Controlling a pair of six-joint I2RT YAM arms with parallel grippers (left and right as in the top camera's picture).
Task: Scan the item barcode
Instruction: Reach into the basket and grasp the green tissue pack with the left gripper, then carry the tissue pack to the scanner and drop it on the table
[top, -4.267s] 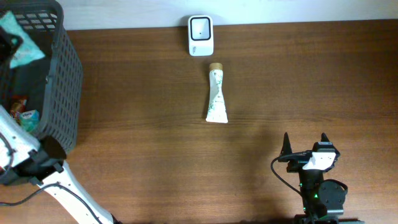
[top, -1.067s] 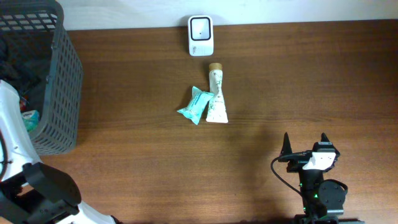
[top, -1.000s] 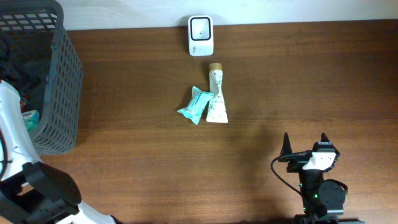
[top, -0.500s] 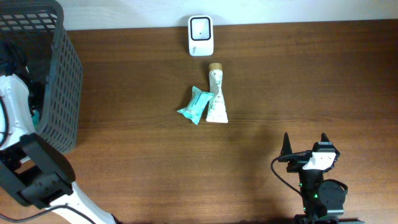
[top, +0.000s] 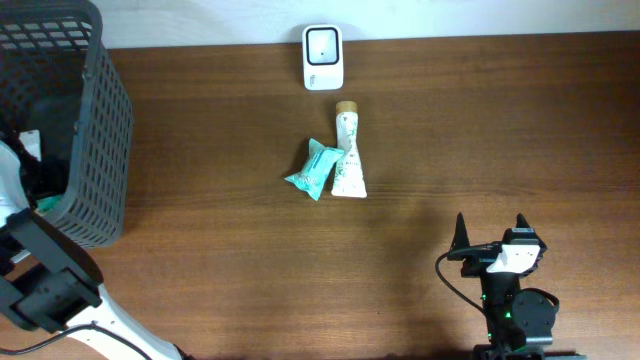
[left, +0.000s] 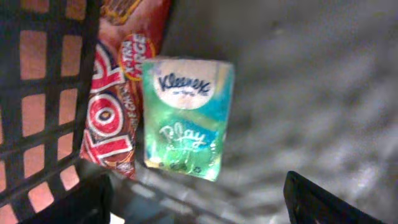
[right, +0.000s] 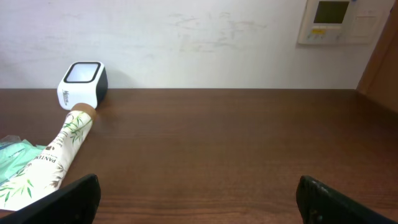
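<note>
In the left wrist view a green and teal Kleenex tissue pack (left: 186, 121) lies on the basket floor, partly on a red snack bag (left: 115, 112). My left gripper (left: 199, 208) hangs open just above and in front of the pack, with nothing between its fingers. The overhead view shows the left arm (top: 45, 290) reaching into the grey basket (top: 95, 150), its gripper mostly hidden. A white barcode scanner (top: 322, 57) stands at the table's far edge. My right gripper (top: 490, 235) rests open near the front edge, empty.
A white tube with a leaf print (top: 347, 150) lies just in front of the scanner, with a teal packet (top: 315, 168) touching its left side. The basket wall (left: 43, 93) stands close to the left fingertip. In the right wrist view, tube (right: 56, 155) and scanner (right: 82, 83) lie far left.
The teal packet, once held over the basket, now lies beside the tube. In the last second the left arm has shifted toward the basket's near side. The right arm is still.
</note>
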